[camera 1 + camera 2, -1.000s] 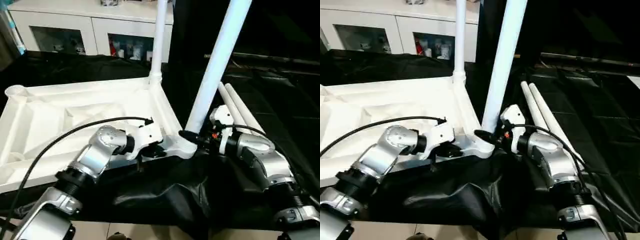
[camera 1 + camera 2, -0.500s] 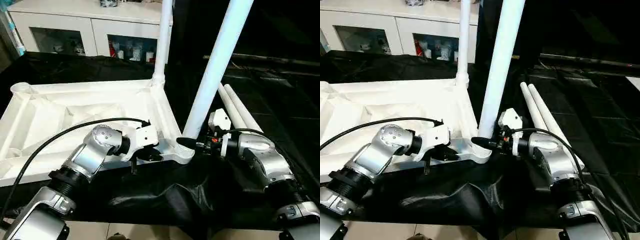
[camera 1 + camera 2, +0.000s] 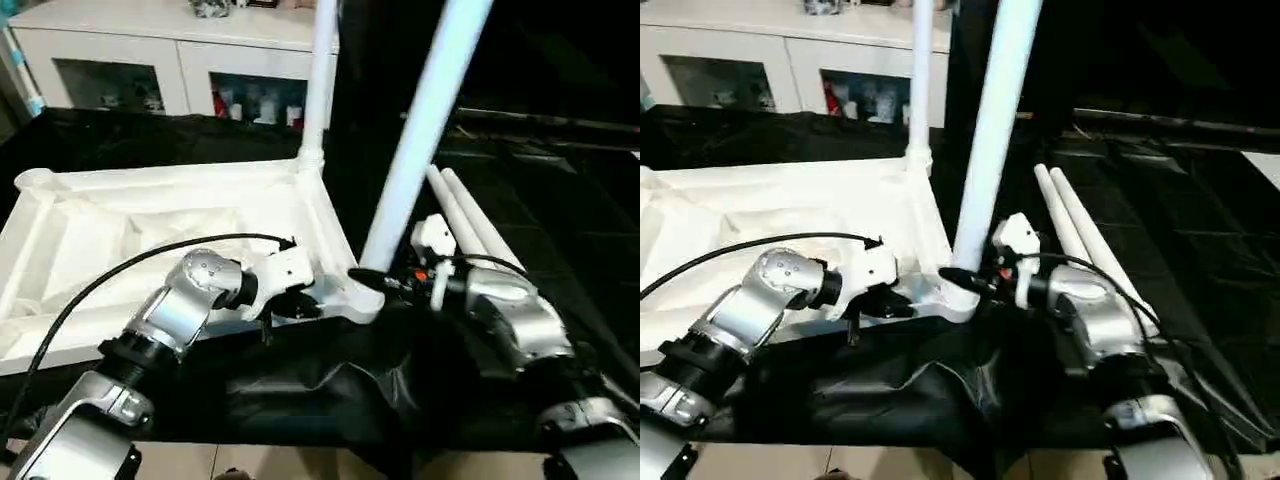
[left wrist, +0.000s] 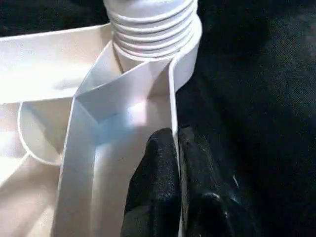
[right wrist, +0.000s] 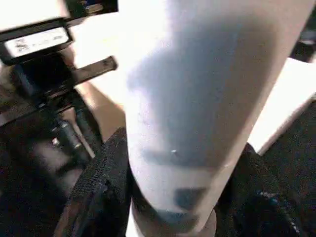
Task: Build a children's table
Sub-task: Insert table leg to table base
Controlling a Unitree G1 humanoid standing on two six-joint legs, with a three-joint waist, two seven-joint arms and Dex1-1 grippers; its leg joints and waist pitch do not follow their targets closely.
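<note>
The white tabletop lies underside up on black cloth. One white leg stands upright in its far right corner socket. A second leg rises from the near right corner socket, leaning to the right. My right gripper is shut on this leg just above the socket; the leg sits between its black fingers. My left gripper is shut on the tabletop's near rim beside that corner. In the left wrist view the thin rim wall runs between the pinched fingers, with the leg's ribbed base just beyond.
Two loose white legs lie side by side on the black cloth to the right of the tabletop. A white cabinet with glass doors stands behind. The cloth bunches up at the near edge.
The view has shifted a little. Both grippers keep their holds and the leaning leg stands at the same tilt.
</note>
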